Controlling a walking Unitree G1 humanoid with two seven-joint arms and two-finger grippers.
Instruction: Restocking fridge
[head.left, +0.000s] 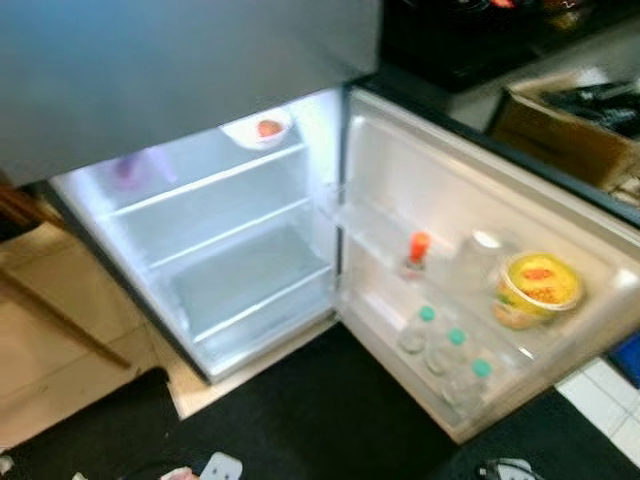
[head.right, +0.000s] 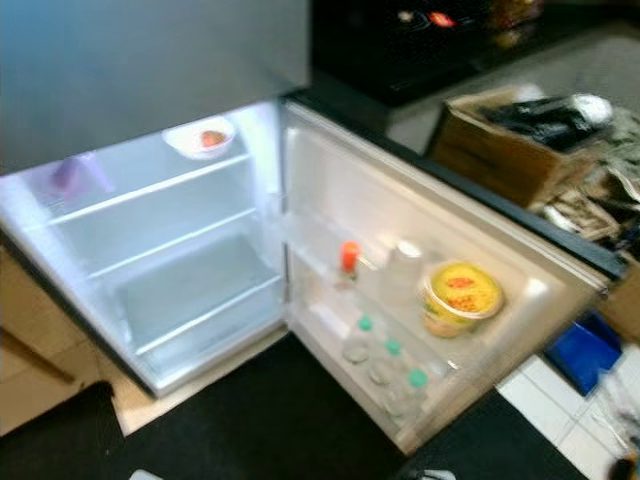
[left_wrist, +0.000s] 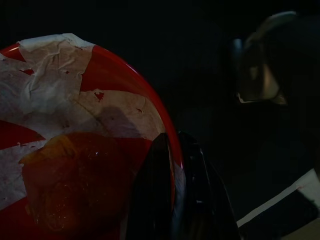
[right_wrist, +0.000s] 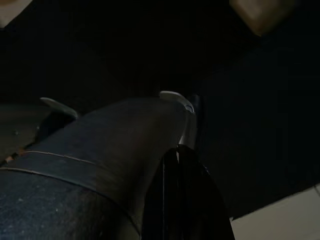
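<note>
Below, dark mat (head.left: 330, 420) before open fridge (head.left: 240, 260) — left claw (left_wrist: 172, 150) pinching red bowl (left_wrist: 75, 150) (right claw empty).

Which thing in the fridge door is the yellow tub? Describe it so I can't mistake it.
Start at the open white fridge door swung out to the robot's right. In its upper rack, past the small orange-capped bottle and a clear container, sits the round yellow-lidded tub. It is the widest item, unlike the three green-capped clear bottles below.

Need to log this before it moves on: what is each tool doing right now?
Left tool: shut on the rim of a red bowl.
Right tool: shut, holding nothing.
</note>
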